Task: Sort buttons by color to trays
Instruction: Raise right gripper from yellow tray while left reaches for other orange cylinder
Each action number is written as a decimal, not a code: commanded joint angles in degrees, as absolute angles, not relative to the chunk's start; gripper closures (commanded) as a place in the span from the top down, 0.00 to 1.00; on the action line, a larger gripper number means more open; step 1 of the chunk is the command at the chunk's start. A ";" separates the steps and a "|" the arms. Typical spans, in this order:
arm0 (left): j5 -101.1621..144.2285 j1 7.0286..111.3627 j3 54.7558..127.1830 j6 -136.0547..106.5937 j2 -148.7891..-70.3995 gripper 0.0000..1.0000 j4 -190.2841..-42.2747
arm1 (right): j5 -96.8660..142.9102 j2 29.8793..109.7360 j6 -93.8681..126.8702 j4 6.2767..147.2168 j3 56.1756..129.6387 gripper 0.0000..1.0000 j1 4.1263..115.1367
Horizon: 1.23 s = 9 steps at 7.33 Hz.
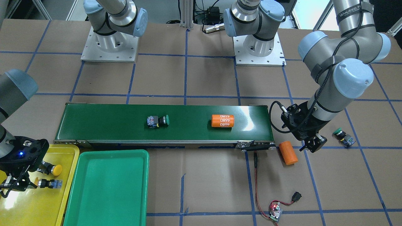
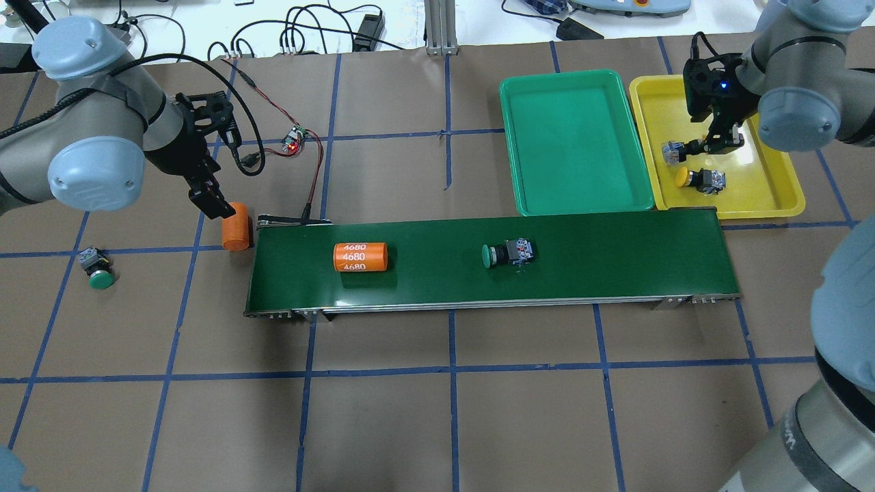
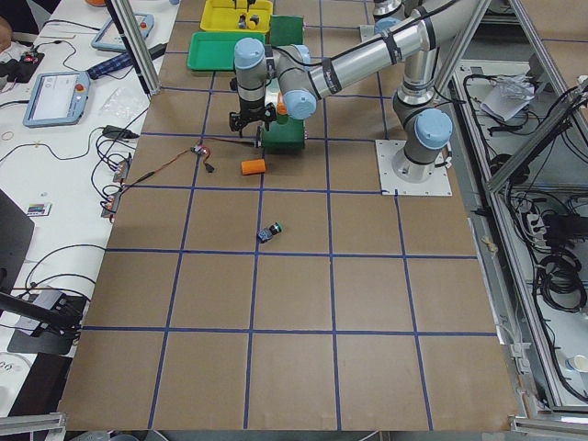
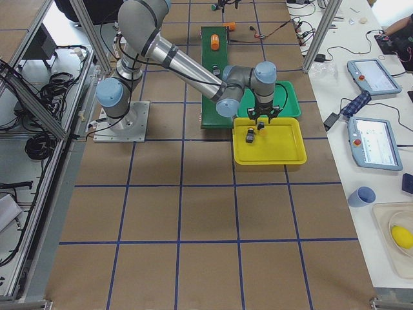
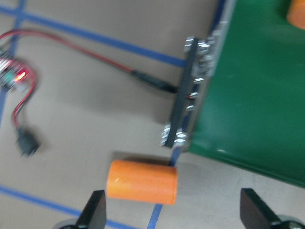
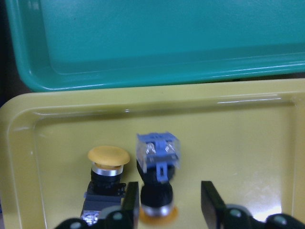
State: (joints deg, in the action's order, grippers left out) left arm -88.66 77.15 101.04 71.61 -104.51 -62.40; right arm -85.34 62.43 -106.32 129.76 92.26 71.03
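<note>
One green-capped button [image 1: 158, 121] lies on its side on the conveyor belt [image 2: 615, 253]. The other green-capped button [image 2: 96, 268] lies on the brown table, off the belt's end. Two yellow-capped buttons [image 2: 673, 152] [image 2: 697, 179] lie in the yellow tray [image 2: 765, 184]. The green tray [image 2: 574, 143] beside it holds nothing. My right gripper [image 6: 169, 198] is open low over the yellow tray, its fingers either side of one yellow button [image 6: 157, 157]. My left gripper [image 5: 174, 210] is open just above an orange cylinder [image 5: 141, 182] by the belt's end.
A second orange cylinder marked 4680 [image 2: 360, 257] lies on the belt. A small circuit board [image 2: 294, 142] with red wires runs to the belt's end near my left gripper. Both trays sit against the belt's far side.
</note>
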 commanded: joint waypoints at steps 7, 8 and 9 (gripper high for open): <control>-88.51 74.27 96.50 14.61 -115.75 1.00 -65.04 | -84.20 83.57 -106.08 116.79 111.94 1.00 76.01; -88.59 73.92 97.29 12.59 -116.54 1.00 -64.78 | -84.81 83.67 -105.74 119.94 114.41 1.00 78.55; -88.07 73.22 97.29 11.61 -117.33 1.00 -64.43 | -85.42 83.50 -101.99 124.23 115.22 1.00 81.45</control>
State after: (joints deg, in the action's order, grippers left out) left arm -88.47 73.92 97.04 13.61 -116.36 -64.70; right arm -84.75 83.23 -104.94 119.73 113.12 78.09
